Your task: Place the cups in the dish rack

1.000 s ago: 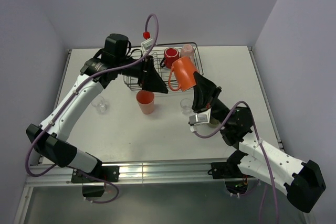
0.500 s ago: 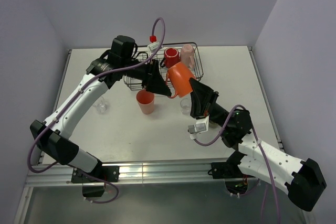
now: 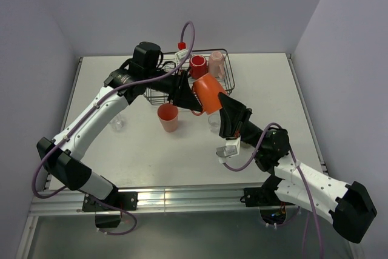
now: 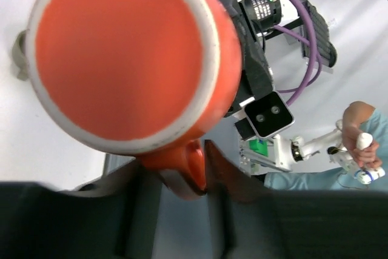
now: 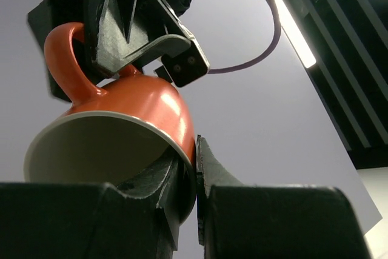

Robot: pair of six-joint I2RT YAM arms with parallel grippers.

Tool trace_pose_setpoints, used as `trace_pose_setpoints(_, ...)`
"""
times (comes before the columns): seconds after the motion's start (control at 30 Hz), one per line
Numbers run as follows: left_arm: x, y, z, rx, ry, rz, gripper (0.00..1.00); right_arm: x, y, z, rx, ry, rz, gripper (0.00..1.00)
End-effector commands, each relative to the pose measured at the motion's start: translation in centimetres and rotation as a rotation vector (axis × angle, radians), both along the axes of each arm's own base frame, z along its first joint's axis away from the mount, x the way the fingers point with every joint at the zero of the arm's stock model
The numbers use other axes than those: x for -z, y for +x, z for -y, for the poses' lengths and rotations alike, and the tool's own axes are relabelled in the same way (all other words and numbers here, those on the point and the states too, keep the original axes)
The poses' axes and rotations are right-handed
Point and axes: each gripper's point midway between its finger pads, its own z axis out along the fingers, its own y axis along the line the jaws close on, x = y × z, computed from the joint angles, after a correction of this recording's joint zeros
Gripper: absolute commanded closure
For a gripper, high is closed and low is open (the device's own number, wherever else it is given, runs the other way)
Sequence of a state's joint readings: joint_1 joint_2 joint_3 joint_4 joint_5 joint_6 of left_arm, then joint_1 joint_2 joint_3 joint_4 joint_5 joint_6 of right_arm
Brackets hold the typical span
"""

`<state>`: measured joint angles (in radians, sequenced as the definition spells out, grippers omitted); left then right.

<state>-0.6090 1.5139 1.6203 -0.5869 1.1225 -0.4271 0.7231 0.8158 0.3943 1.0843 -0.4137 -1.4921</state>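
Left gripper has just narrowed from wide apart onto the handle of the orange mug, which hangs in the air just in front of the dish rack, its rim pinched by the right gripper (a handover, I'd guess). Both wrist views show the handle squeezed between the fingers; overhead shows it at the fingertips.

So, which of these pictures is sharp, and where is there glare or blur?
Top view: even light, sharp, soft shadows only. Left wrist view: the orange mug is sharp, the near jaws dark and blurred. Right wrist view: a white glint on the mug, a bright ceiling lamp upper right, near jaws soft.
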Motion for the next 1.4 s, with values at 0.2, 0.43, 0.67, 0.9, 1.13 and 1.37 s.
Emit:
trace_pose_setpoints(0.2,-1.3,-0.1,0.3,-0.023,-0.069,0.079,1.0,-3.8,-3.2,1.9,-0.013,0.119,0.177,1.0)
trace_pose_setpoints(0.43,-2.7,1.4,-0.1,-0.101,-0.082,0.208,1.0,-3.1,-2.6,2.2,0.024,0.111,0.145,0.47)
trace_pose_setpoints(0.67,-3.4,6.2,-0.8,-0.24,-0.049,0.315,1.0,-1.3,-1.0,2.6,0.122,0.069,0.104,0.01)
trace_pose_setpoints(0.9,-1.9,12.3,-1.5,-0.42,0.061,0.428,1.0,0.5,1.8,5.0,0.282,0.083,-0.04,0.0)
trace_pose_setpoints(1.13,1.2,19.5,-2.8,-0.679,0.243,0.505,1.0,4.2,5.2,8.4,0.415,0.106,-0.285,0.0)
trace_pose_setpoints(1.37,4.9,24.3,-2.4,-0.789,0.361,0.532,1.0,6.8,7.6,11.2,0.538,0.119,-0.39,0.0)
